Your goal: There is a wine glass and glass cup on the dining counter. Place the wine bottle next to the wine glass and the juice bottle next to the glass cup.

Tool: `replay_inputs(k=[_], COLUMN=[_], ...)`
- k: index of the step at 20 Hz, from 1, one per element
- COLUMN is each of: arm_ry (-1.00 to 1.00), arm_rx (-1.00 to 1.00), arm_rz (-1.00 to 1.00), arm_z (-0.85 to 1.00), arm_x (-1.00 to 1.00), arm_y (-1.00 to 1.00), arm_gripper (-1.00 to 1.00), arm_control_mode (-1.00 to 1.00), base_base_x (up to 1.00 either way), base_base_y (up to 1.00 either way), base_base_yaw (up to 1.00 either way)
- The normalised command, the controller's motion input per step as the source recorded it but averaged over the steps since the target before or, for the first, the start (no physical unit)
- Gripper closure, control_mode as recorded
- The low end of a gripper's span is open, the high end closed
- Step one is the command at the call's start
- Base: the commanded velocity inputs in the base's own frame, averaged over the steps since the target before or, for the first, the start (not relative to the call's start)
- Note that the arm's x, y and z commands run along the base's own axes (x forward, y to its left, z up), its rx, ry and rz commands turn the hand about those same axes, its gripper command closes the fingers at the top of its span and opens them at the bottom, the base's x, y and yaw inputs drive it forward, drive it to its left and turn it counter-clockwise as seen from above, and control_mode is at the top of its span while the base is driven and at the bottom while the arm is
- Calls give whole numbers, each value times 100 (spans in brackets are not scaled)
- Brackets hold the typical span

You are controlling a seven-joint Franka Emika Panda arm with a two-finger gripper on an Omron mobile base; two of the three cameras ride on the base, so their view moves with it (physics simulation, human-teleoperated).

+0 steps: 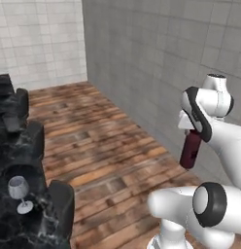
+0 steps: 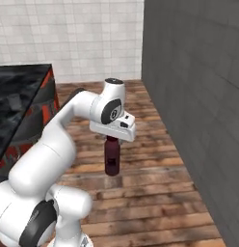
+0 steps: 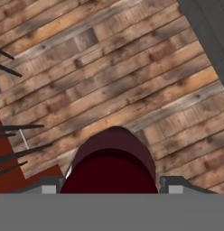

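My gripper [image 1: 193,133] [image 2: 112,140] is shut on the neck end of the juice bottle [image 1: 191,151] [image 2: 112,159], a wide maroon bottle that hangs upright in the air over the wooden floor. In the hand view the juice bottle [image 3: 111,158] bulges up between the fingertips [image 3: 177,185]. The wine glass [image 1: 19,192] stands on the black marble dining counter [image 1: 10,160] [image 2: 20,82] at the near left. A faint grey glass cup [image 1: 10,125] [image 2: 14,102] stands farther along that counter. The wine bottle is out of view.
A grey tiled wall [image 1: 156,58] [image 2: 198,96] runs close along the arm's right side. Wooden plank floor [image 1: 103,146] lies between wall and counter. Dark stool backs [image 1: 61,202] stand against the counter's edge. A white tiled wall closes the far end.
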Motion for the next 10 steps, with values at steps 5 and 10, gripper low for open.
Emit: replay_inputs(k=[5,10], arm_ry=[0,0], arm_rx=[0,0], arm_rz=[0,0], arm_z=[0,0], arm_x=[0,0], arm_y=[0,0], arm_gripper=[100,100], arm_control_mode=[100,100], base_base_x=[74,72], base_base_y=[-42,-43], base_base_yaw=[14,14])
